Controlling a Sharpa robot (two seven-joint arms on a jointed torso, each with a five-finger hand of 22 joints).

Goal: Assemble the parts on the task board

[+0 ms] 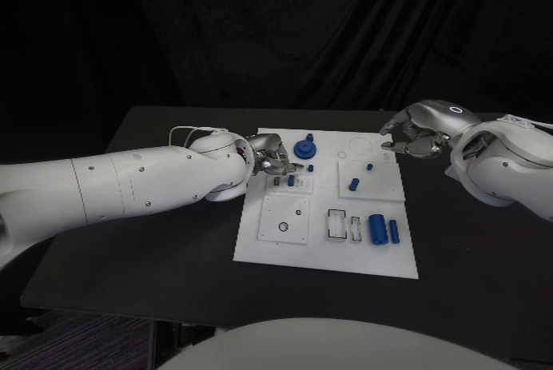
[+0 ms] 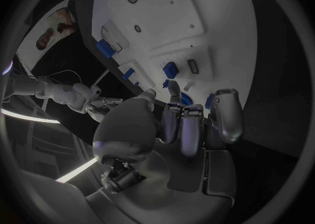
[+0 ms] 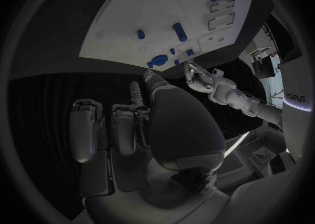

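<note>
The left hand [image 1: 270,162] is the one that matters here. It's parked over the left edge of the task board [image 1: 288,254], toward the far-left corner, fingers curled in over the small blue parts there. From the head view it's hard to say if it's actually pinching anything; the left wrist view shows the fingers [image 2: 187,129] bunched together with tips pointing down at the board, right next to a small blue peg [image 2: 170,69] and a couple of other blue bits, but nothing clearly sits between them. So whether that hand grips a part: cannot tell.

The blue gear-like part [image 1: 304,149] sits just beyond that hand, toward the far edge of the board, lying flat on its spot. That's not the closest piece, and it lies on the far side of the fingertips.

The right hand [image 1: 411,136] hovers off the board's far-right corner, above the bare bench [image 1: 150,290], fingers loosely curled with nothing visible in them.

The two blue cylinders [image 1: 383,228] lie near the board's right edge toward the near side, long axes running near-to-far, side by side next to the rectangular slots [image 1: 336,224]. Those are nearer the right arm, though well apart from its hand at the moment.

Best guess: the left hand handles the far-left cluster, since it's basically on top of it.
</note>
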